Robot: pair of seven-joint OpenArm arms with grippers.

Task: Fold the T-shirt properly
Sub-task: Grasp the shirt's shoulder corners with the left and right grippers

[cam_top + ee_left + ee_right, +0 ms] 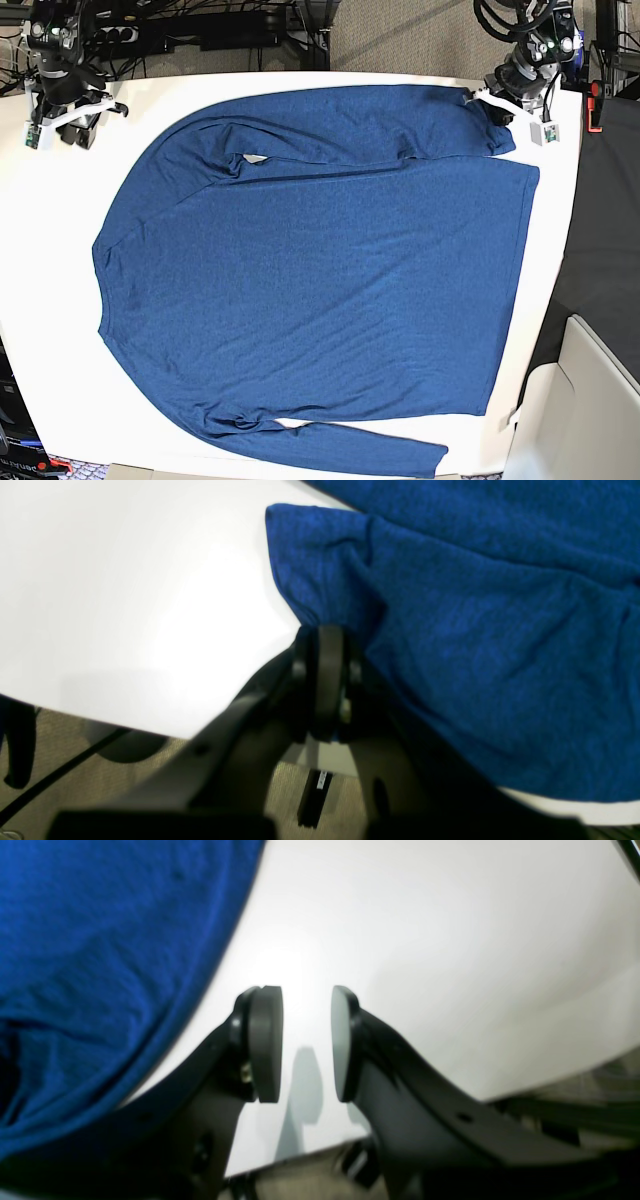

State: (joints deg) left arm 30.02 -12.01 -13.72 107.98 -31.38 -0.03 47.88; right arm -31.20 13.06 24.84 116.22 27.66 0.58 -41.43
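The T-shirt (320,270), plain dark blue with long sleeves, lies spread flat over most of the white table (45,300). One sleeve is folded across its far edge, and the cuff ends at the far right corner. There my left gripper (490,105) is shut on the cuff's edge. In the left wrist view the pads (327,680) are pressed together with the blue cloth (450,630) bunched at their tips. My right gripper (306,995) stands open over bare table at the far left corner, nothing between its pads. The shirt's edge (100,965) lies just to its right.
The table edge runs close behind both grippers, with carpet and cables (200,25) beyond it. A black surface (600,230) and a white box (595,410) border the table on the right. A second sleeve lies along the near edge (380,450).
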